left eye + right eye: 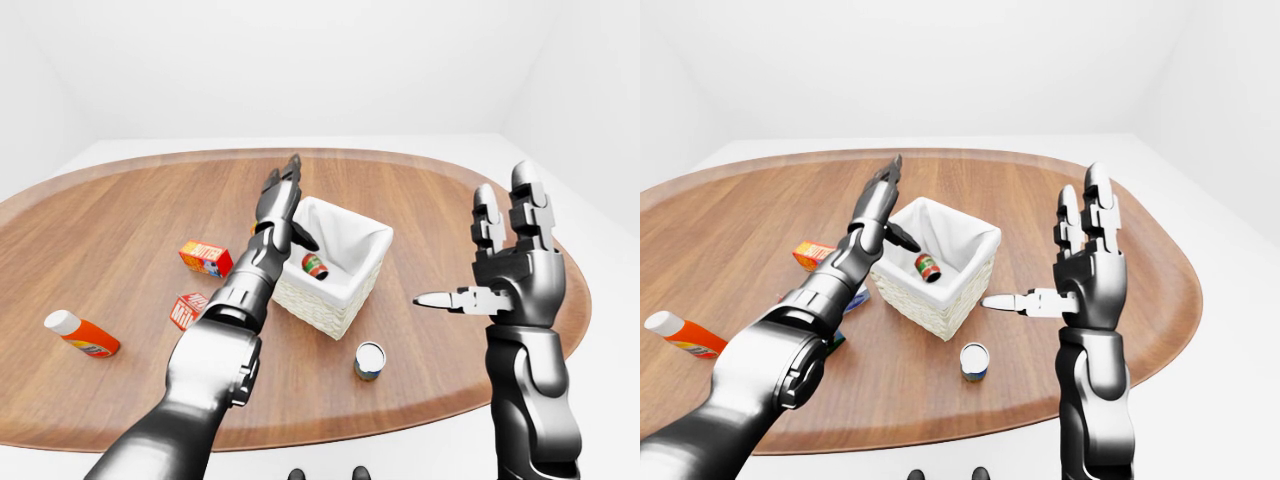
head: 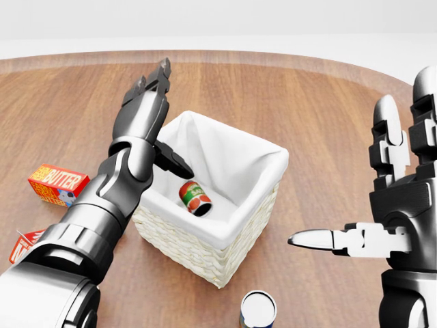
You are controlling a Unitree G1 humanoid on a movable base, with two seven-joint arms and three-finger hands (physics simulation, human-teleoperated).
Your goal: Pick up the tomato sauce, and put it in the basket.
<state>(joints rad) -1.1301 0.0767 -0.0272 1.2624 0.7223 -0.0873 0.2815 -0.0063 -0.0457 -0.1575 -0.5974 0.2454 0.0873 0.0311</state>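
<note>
Left hand (image 2: 143,113) fingers wide above tomato sauce (image 2: 195,198) inside basket (image 2: 225,253).

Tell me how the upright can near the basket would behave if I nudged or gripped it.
The can stands on its flat end on the table, so a low push would probably slide it; a high one might tip it. Once on its side it would likely roll, being round. Its wall looks stiff and smooth, possibly slippery to the right hand.
</note>
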